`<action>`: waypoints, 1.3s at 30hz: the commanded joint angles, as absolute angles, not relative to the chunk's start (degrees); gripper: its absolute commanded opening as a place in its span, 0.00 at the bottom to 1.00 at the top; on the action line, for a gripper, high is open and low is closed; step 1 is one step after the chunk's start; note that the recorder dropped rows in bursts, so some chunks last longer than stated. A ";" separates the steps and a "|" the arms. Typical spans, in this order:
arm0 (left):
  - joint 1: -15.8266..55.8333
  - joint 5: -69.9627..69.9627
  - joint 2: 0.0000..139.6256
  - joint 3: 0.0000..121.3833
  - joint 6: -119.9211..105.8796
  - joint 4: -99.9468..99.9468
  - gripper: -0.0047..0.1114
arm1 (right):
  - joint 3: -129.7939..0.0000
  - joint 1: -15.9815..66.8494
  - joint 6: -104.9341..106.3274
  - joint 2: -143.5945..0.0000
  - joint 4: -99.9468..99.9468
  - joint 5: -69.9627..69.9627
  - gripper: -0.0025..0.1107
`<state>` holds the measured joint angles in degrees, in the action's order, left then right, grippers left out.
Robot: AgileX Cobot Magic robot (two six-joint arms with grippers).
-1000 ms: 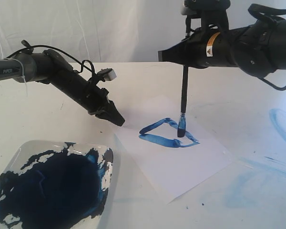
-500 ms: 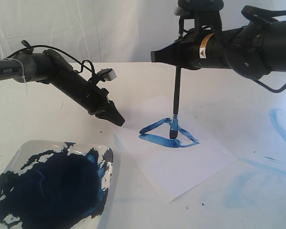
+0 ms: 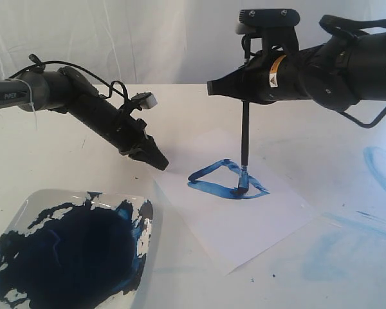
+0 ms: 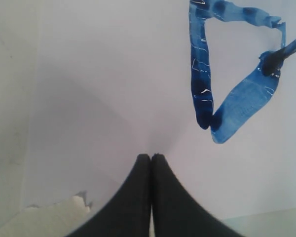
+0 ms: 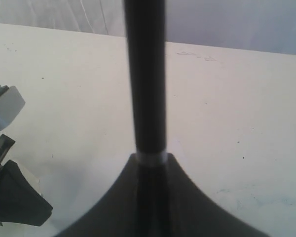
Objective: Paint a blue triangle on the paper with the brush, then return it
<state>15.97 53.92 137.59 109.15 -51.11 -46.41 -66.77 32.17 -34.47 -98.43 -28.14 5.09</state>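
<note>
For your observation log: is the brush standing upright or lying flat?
Upright. The brush hangs almost vertically from the right gripper, bristles down on the blue triangle.

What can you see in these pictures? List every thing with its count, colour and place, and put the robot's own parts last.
table: 1, off-white, under everything
paper: 1, white, middle of the table
triangle: 1, blue outline, painted on the paper
brush: 1, black handle, upright, tip on the triangle's near stroke
tray: 1, white, holding dark blue paint, left of the paper
paint smears: several, pale blue, on the table right of the paper
curtain: 1, white, behind the table
left gripper: 1, black, shut, tips at the paper's left corner
right gripper: 1, black, shut on the brush, above the paper
</note>
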 commanded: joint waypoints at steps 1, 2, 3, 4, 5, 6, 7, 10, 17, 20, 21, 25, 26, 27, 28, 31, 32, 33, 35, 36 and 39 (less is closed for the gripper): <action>16.13 55.03 137.53 109.46 -51.19 -47.59 0.04 | -66.54 31.97 -33.16 -98.38 -28.43 6.64 0.02; 16.13 55.03 137.53 109.46 -51.19 -47.59 0.04 | -66.54 31.97 -33.16 -98.38 -28.54 6.80 0.02; 16.13 55.03 137.53 109.46 -51.19 -47.59 0.04 | -66.54 31.97 -33.16 -98.38 -29.16 7.05 0.02; 16.13 55.03 137.53 109.46 -51.19 -47.59 0.04 | -66.54 31.97 -33.16 -98.38 -29.97 7.47 0.02; 16.13 55.03 137.53 109.46 -51.19 -47.59 0.04 | -66.54 31.97 -33.16 -98.38 -30.73 7.73 0.02; 16.13 55.03 137.53 109.46 -51.19 -47.59 0.04 | -66.54 31.97 -33.16 -98.38 -30.98 8.01 0.02; 16.13 55.03 137.53 109.46 -51.19 -47.59 0.04 | -66.54 31.97 -33.16 -98.38 -31.10 8.15 0.02; 16.13 55.03 137.53 109.46 -51.19 -47.70 0.04 | -66.54 31.97 -33.16 -98.38 -31.78 8.65 0.02; 16.13 55.13 137.53 109.46 -51.19 -47.81 0.04 | -66.65 30.72 -33.16 -98.38 -33.22 9.02 0.02; 16.13 55.13 137.53 109.46 -51.19 -47.81 0.04 | -66.65 29.45 -33.26 -97.89 -33.22 9.35 0.02; 16.13 55.13 137.53 109.46 -51.19 -47.81 0.04 | -66.65 29.12 -33.26 -97.76 -33.22 9.35 0.02; 16.13 55.13 137.53 109.46 -51.19 -47.81 0.04 | -66.65 28.97 -33.26 -97.23 -33.22 8.68 0.02; 16.13 55.13 137.53 109.46 -51.19 -47.81 0.04 | -66.65 28.97 -33.26 -97.23 -33.22 8.25 0.02; 16.13 55.13 137.53 109.46 -51.19 -47.81 0.04 | -66.65 28.97 -33.26 -97.23 -33.22 7.63 0.02; 16.13 55.13 137.53 109.46 -51.19 -47.81 0.04 | -66.65 28.97 -33.26 -96.92 -33.22 6.91 0.02; 16.13 55.13 137.53 109.46 -51.19 -47.81 0.04 | -66.75 28.97 -33.26 -95.57 -33.22 4.77 0.02; 16.13 55.13 137.53 109.46 -51.19 -47.81 0.04 | -66.75 28.97 -33.26 -95.12 -33.22 4.77 0.02; 16.13 55.13 137.53 109.46 -51.19 -47.81 0.04 | -66.75 28.97 -33.26 -94.71 -33.22 4.77 0.02; 16.13 55.13 137.53 109.46 -51.19 -47.92 0.04 | -66.75 28.97 -33.26 -93.12 -33.22 4.88 0.02; 16.13 55.13 137.53 109.46 -51.19 -48.10 0.04 | -66.75 28.97 -33.26 -92.72 -33.22 4.88 0.02; 16.00 55.13 136.89 109.46 -51.19 -49.64 0.04 | -66.75 28.97 -33.26 -91.39 -33.22 5.45 0.02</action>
<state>15.97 53.92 137.59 109.15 -51.11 -47.42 -66.77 29.63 -33.90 -92.95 -32.80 5.70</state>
